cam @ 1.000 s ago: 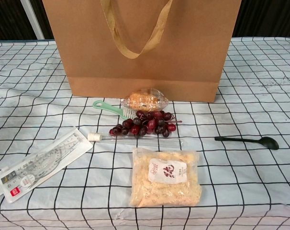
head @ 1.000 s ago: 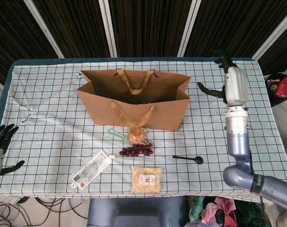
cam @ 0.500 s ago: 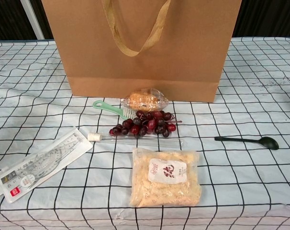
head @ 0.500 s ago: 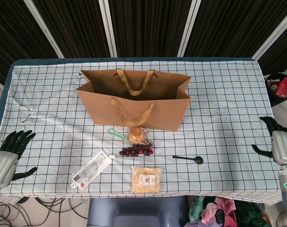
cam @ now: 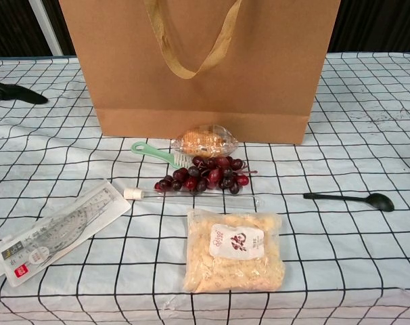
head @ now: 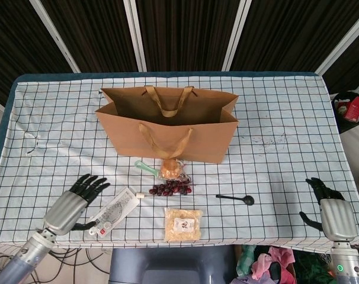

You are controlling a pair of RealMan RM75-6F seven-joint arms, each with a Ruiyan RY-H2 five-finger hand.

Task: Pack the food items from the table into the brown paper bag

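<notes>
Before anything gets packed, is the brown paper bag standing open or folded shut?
Open and upright: the brown paper bag stands on the table with its mouth spread, its inside visible from above.

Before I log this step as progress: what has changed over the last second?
Only the arms moved. The left hand came in from the table's left edge to hover open beside the ruler packet. The right hand swung from beside the brown paper bag back to the near right corner, open. Nothing was grasped; grapes, bread and snack packet stayed put.
</notes>
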